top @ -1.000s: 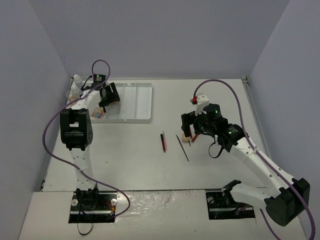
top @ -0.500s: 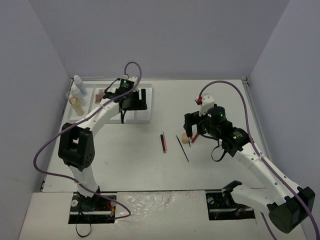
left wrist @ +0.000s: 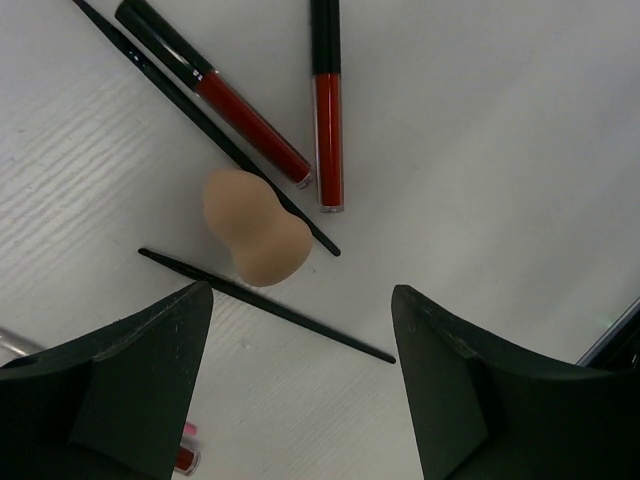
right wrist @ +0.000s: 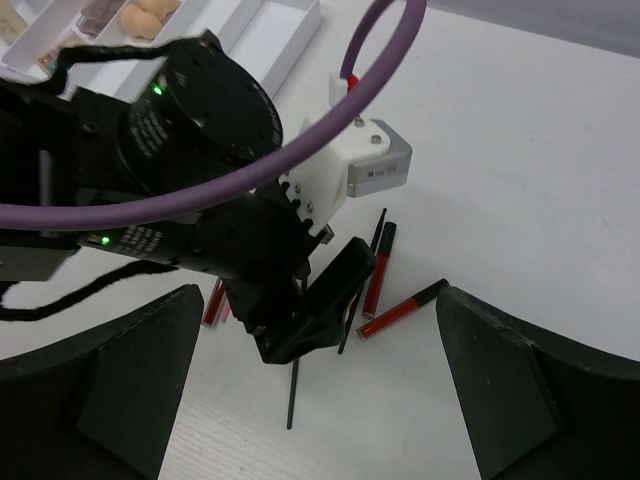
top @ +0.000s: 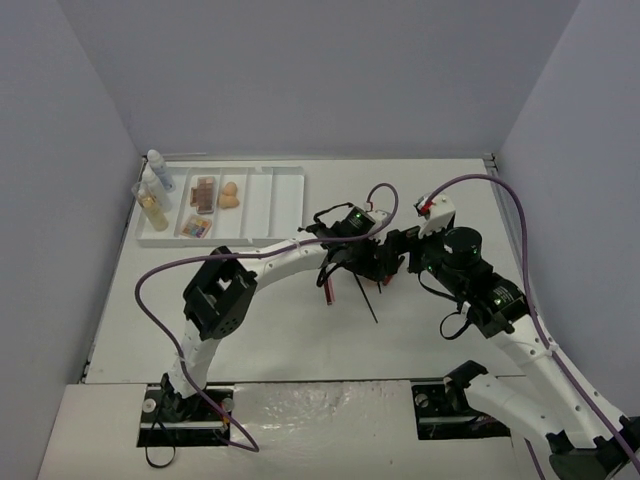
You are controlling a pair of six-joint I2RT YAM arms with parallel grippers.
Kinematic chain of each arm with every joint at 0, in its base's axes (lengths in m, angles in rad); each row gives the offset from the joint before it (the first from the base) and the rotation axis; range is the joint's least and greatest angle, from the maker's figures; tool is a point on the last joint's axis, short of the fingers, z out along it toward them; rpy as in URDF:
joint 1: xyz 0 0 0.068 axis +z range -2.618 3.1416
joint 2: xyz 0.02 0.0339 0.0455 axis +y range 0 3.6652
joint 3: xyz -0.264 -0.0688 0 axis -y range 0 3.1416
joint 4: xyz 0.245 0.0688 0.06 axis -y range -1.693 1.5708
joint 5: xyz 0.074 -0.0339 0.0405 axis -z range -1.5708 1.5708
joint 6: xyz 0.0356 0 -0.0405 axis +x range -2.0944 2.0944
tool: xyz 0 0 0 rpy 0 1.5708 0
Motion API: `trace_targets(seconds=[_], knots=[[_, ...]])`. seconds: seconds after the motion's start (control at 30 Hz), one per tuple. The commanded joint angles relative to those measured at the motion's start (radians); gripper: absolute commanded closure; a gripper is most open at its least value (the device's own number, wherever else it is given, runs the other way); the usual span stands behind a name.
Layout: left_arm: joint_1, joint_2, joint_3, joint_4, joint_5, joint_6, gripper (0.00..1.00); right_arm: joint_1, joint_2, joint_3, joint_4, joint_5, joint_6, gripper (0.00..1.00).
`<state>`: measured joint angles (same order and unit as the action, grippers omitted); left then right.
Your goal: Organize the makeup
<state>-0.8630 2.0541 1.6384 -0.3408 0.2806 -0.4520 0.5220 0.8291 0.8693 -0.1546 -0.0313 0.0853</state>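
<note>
A peach sponge [left wrist: 255,228] lies on the table among two red tubes [left wrist: 255,125] [left wrist: 327,110] and thin black pencils [left wrist: 265,305]. My left gripper [left wrist: 300,292] hangs open just above them, with nothing between its fingers; from above it shows at mid-table [top: 378,268]. My right gripper [right wrist: 320,292] is open too and faces the left gripper from close by on the right [top: 405,252]. A red pencil [top: 326,285] lies just left of both, and a black pencil [top: 366,297] runs from under the left gripper toward the front. In the top view the sponge is hidden under the left gripper.
The white tray [top: 285,200] stands at the back left. It holds two sponges [top: 229,195], palettes [top: 204,192], a white bottle [top: 158,170] and a tan tube [top: 150,205]. The left arm stretches across the middle of the table.
My left arm has swung from the tray at the back left to the table's middle, over the loose sponge. My right gripper has drawn back a little to the right and stayed open.
</note>
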Motion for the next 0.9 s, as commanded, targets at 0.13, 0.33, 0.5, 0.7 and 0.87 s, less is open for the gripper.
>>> trace_targets(seconds=[0.13,0.33,0.5,0.7,0.87], knots=[[-0.006,0.048,0.072,0.036,-0.017,-0.122,0.32,-0.008,-0.068,-0.008,0.076,0.028,-0.001,0.0],[-0.007,0.078,0.066,0.045,-0.046,-0.127,0.46,-0.008,-0.076,-0.017,0.074,0.058,0.004,0.0],[-0.007,0.084,0.067,0.055,-0.055,-0.129,0.7,-0.007,-0.071,-0.024,0.072,0.06,0.007,0.0],[-0.005,0.065,0.057,0.035,-0.07,-0.122,0.87,-0.008,-0.06,-0.029,0.072,0.059,0.01,0.0],[0.002,-0.014,0.005,0.029,-0.086,-0.116,0.93,-0.008,-0.057,-0.025,0.072,0.062,0.007,0.0]])
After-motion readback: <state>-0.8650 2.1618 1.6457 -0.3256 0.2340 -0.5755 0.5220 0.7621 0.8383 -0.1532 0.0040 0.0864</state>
